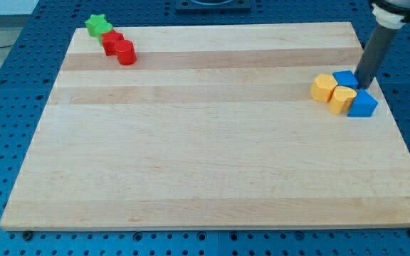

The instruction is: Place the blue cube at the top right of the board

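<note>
A blue cube (344, 79) sits near the right edge of the wooden board (212, 142), in a tight cluster. A second blue block (362, 104), wedge-like, lies just below and right of it. Two yellow blocks touch them: one (324, 88) at the cluster's left, one (343, 99) in the middle. My tip (366, 86) rests on the board between the two blue blocks, right beside the blue cube's right side and above the blue wedge. The dark rod rises from there to the view's top right.
At the board's top left lie two green blocks, one star-shaped, and two red blocks (112, 41) (124, 52) in a touching diagonal row. A blue perforated table (6, 107) surrounds the board.
</note>
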You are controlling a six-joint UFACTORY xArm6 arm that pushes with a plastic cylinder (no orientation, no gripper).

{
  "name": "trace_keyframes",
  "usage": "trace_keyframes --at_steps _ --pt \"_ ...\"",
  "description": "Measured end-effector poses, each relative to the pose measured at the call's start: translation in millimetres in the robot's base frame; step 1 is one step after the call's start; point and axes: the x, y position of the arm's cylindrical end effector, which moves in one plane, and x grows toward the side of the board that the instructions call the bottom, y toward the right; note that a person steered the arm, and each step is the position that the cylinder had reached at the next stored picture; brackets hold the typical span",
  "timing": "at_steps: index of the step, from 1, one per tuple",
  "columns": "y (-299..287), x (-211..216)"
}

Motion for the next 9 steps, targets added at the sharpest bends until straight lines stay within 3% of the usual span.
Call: trace_keyframes --at_steps 2,4,8,9 --pt "6 18" --pt "-27 23" --pt "-122 -31" --pt "-118 -46"
